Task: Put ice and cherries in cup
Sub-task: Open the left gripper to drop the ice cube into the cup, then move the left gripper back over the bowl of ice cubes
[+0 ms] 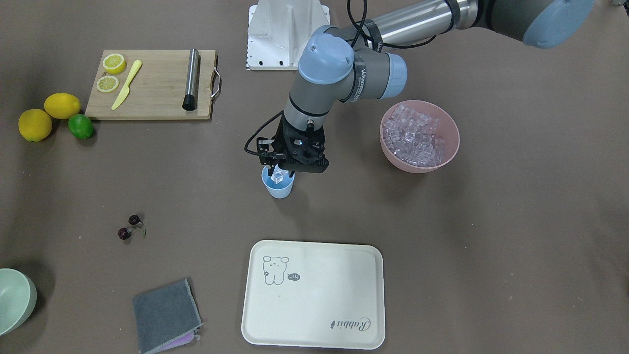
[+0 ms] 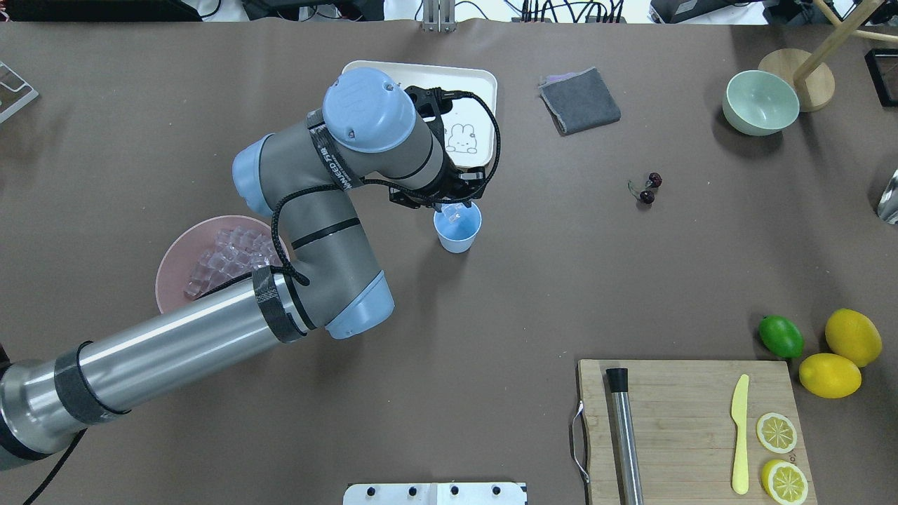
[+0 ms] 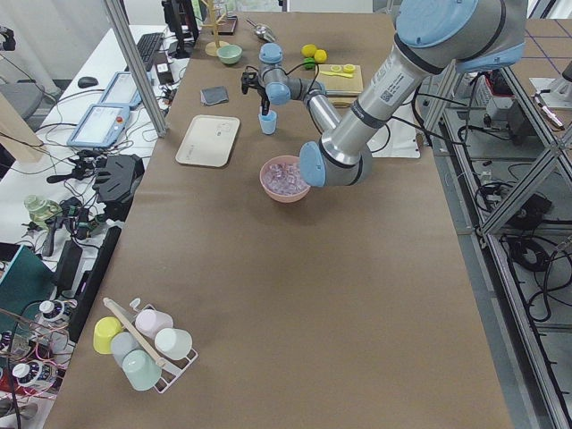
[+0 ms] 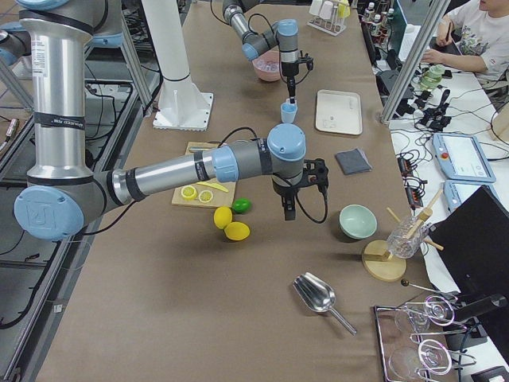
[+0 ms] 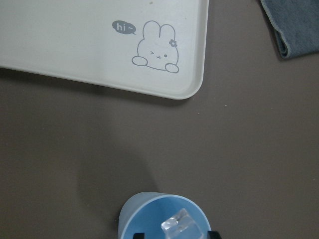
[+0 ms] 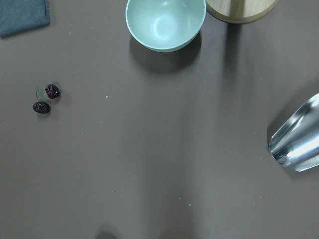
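Ice cube point(image 5: 177, 225): hard, probably slick; lay in cup point(image 1: 278, 189), left gripper point(image 1: 281, 173) fingers closed on it.
Cherries point(image 2: 646, 197): 3 o'clock of cup in the overhead view; likely soft and light, best pinched at the stems.
Right gripper point(image 4: 288, 208): finger state could not be told.

There is 1 light blue cup point(image 1: 278, 189) with 1 ice cube point(image 1: 278, 176) visible in it. There is 1 pink bowl point(image 1: 417, 167) that holds ice cubes point(image 1: 415, 135), too many to count exactly. I count 2 cherries point(image 1: 124, 233), 2 whole lemons point(image 1: 62, 105), 1 lime point(image 1: 80, 126), 2 lemon slices point(image 1: 114, 63), 1 yellow knife point(image 1: 126, 85), 1 metal rod point(image 1: 191, 78) and 1 cutting board point(image 1: 157, 93). There are also 1 tray point(image 1: 319, 305), 1 grey cloth point(image 1: 164, 314), 1 pale green bowl point(image 1: 14, 300) and 1 metal scoop point(image 4: 318, 296).
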